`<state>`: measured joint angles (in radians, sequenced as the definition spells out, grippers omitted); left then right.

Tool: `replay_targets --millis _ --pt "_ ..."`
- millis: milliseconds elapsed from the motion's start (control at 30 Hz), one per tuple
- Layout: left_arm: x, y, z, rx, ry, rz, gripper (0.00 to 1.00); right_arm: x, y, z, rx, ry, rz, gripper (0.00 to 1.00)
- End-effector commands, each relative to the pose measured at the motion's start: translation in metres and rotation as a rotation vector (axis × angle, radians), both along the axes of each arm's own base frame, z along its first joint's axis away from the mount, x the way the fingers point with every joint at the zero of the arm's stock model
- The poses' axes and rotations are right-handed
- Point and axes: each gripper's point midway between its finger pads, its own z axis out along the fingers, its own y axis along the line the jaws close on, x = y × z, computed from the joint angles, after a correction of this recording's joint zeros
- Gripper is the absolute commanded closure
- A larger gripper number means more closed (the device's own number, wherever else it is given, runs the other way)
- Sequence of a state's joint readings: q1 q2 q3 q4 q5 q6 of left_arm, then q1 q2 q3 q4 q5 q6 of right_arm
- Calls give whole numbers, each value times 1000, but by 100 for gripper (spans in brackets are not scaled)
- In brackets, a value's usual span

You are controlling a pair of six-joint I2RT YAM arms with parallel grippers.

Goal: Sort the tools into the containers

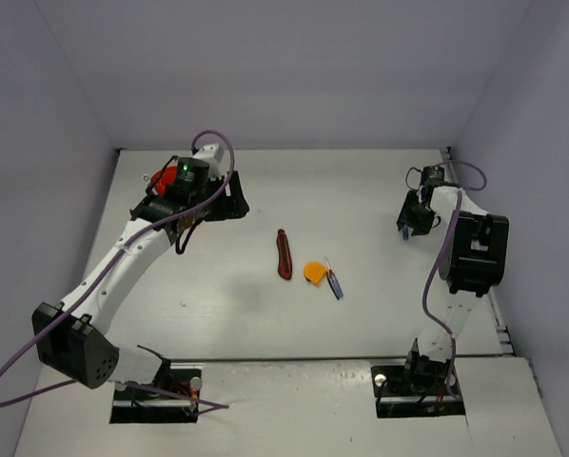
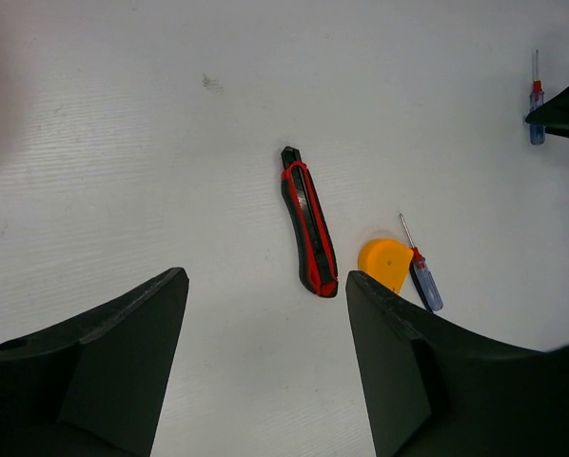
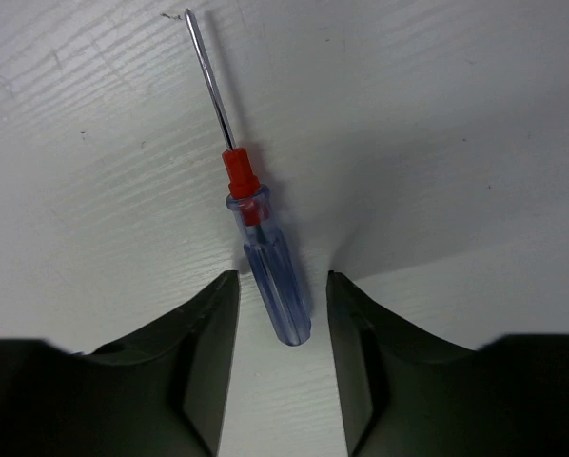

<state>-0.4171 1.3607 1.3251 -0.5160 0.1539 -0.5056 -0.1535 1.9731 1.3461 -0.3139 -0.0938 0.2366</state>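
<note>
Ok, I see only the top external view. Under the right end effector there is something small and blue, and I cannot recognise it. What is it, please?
Observer: The right wrist view shows a screwdriver with a clear blue handle and a red collar, lying flat on the table.
Operator: Is the end effector closed on it?
Observer: No. The right end effector is open, straddling the handle, with bare table showing on both sides of it.
Operator: And does the left one hold anything?
Observer: Nothing. In the left wrist view the left end effector is wide open and empty, with the red-black tool lying on the table beyond it.
</note>
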Motion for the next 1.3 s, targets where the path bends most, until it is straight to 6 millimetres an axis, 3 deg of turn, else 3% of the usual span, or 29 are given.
replay_targets --millis 0,67,167,233,333,467,567,667,900,1033,1267 --pt "-2 -7 28 -49 -77 -14 35 12 -4 7 -34 -23 8 65" --pt "-2 -8 28 -49 -77 -16 35 9 -3 4 -52 -10 13 72" --pt "0 -11 30 -52 -80 -23 35 6 -1 0 -69 4 26 92" --pt "1 -16 35 -59 -87 -31 35 8 3 4 -77 -9 38 100" --pt "2 -26 43 -79 -96 -54 35 19 31 20 -93 -68 128 100" --pt "5 -42 64 -134 -113 -85 35 30 88 70 -61 -221 275 100" --pt "9 -56 74 -184 -113 -110 35 24 147 116 5 -375 424 100" --pt "11 -72 83 -241 -128 -145 35 0 218 154 70 -504 620 100" --pt "15 -106 100 -364 -158 -185 34 -55 305 244 232 -798 807 100" --pt "17 -111 106 -377 -180 -176 35 -73 327 272 292 -884 837 100" --pt "18 -118 113 -416 -211 -180 35 -79 338 282 321 -914 850 100"
